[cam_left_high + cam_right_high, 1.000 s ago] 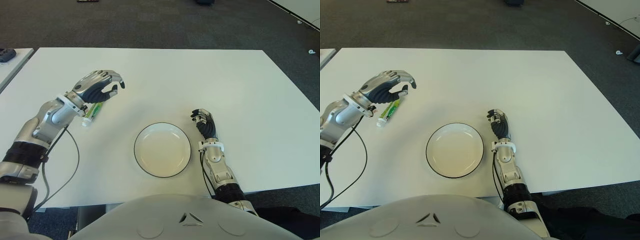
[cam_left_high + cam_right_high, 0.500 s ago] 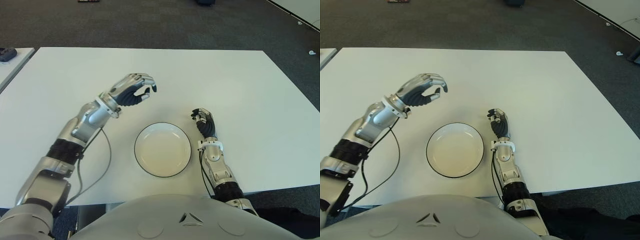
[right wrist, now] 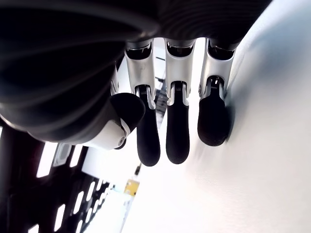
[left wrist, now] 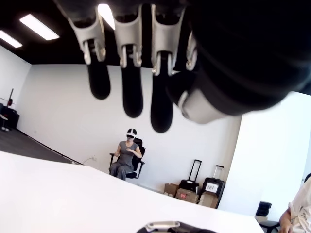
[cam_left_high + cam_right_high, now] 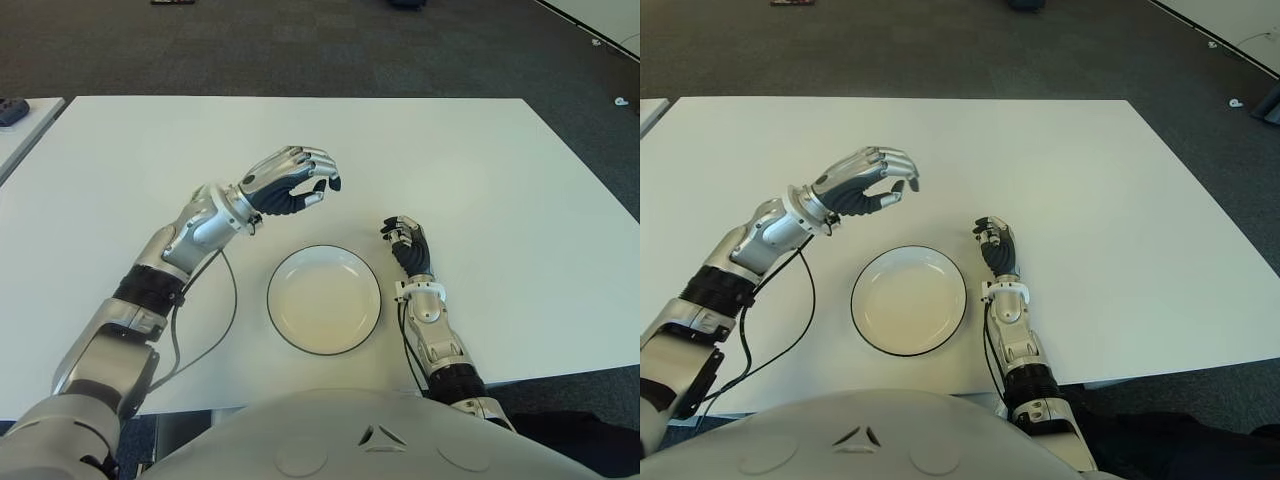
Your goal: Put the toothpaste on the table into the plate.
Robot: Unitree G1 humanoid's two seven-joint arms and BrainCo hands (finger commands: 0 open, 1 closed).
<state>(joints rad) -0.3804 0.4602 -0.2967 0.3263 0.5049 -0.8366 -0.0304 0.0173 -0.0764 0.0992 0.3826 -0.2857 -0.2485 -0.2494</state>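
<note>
Toothpaste: not visible in any view. You can't tell where it lies or which way its long axis runs. It is not on any bare part of the tabletop (image 5: pixel 480 160) and not in the plate (image 5: pixel 270 300). No tube shows in either hand.

Left hand (image 5: pixel 290 182): held above the tabletop, just beyond the plate's far-left rim, palm down. Its fingers (image 4: pixel 132 92) hang loosely bent, with a gap to the thumb. In the wrist view you see the room through that gap and nothing held there. The left forearm (image 5: pixel 190 235) slants across the tabletop left of the plate and hides the strip beneath it. A dark cable (image 5: pixel 225 310) loops from the forearm down toward the near edge.

Plate: white with a dark rim, bare inside, near the front edge at centre. Nothing stands between it and the left hand.

Right hand (image 5: pixel 407 243): just right of the plate and apart from it. Its fingers (image 3: pixel 177 131) are loosely bent, tips against the tabletop, holding nothing.

Farther off: a second white surface (image 5: pixel 25 125) at the far left carries a small dark object (image 5: pixel 12 108). Dark carpet (image 5: pixel 300 45) lies beyond. The left wrist view shows a seated person (image 4: pixel 125 155) by the far wall, with luggage (image 4: pixel 190 184) alongside.
</note>
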